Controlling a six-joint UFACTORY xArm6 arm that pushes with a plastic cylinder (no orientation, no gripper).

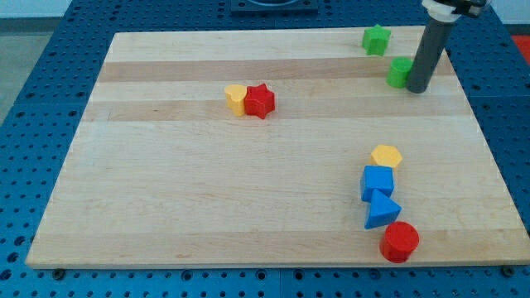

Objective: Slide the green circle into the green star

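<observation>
Partly hidden green circle (399,72), rounded, bright

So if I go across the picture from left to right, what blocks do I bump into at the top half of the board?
Yellow block → red star → green star → green circle → my tip, touching the circle's right side.

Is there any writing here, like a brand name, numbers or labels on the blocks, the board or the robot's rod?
None: no text can be read anywhere in this view.
The wooden board is bare wood.
The blocks, such as the green star, the green circle and the red star, are plain coloured.
My tip, right of the green circle, carries no marking.
</observation>
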